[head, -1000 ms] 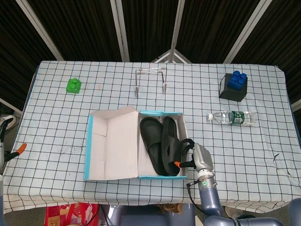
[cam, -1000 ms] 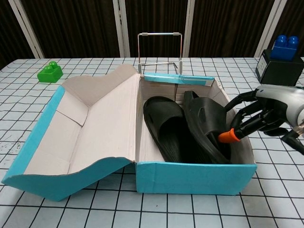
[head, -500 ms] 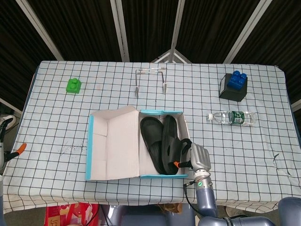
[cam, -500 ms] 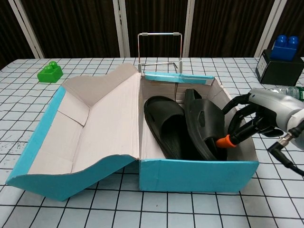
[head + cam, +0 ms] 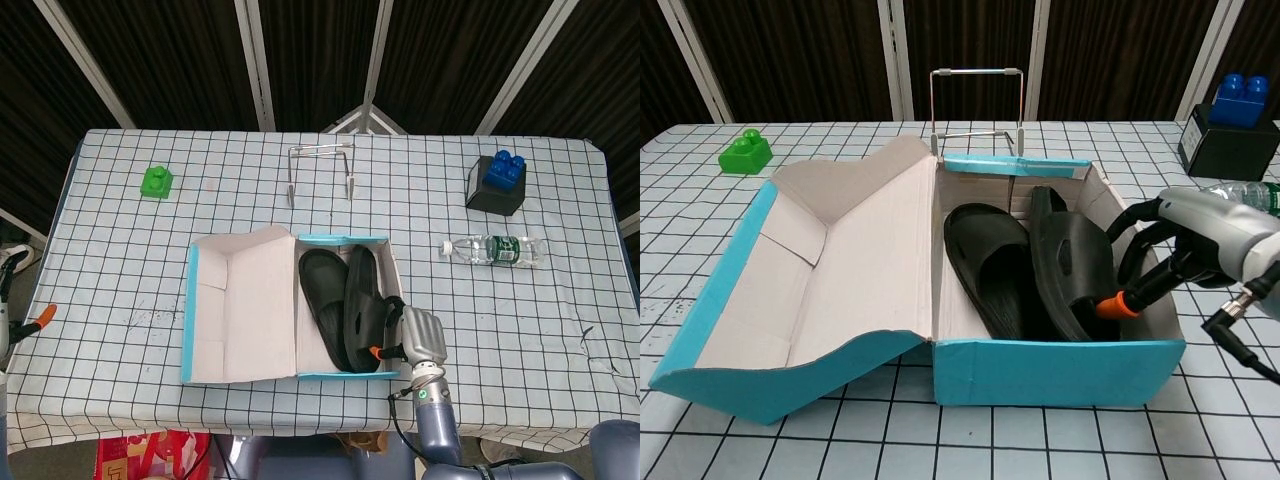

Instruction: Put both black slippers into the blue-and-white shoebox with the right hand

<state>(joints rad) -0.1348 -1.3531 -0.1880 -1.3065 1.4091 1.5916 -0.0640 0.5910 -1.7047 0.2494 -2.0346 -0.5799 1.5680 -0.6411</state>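
The right hand [image 5: 1185, 250] has pushed the tilted second black rubber slipper [image 5: 1072, 268] deeper into the blue-and-white cardboard shoebox [image 5: 1060, 370]; its fingers [image 5: 1137, 287] look released against it. Both slippers are boxed.

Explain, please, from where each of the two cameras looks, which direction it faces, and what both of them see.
Head view: sits high above the near table edge, looking steeply down on the whole checkered table; the right hand and its forearm show at the bottom, a bit of the left arm at the left edge.
Chest view: sits low at the near edge, looking forward across the table; only the right hand shows.
Shared: the shoebox, both slippers, green block, blue block, wire stand.
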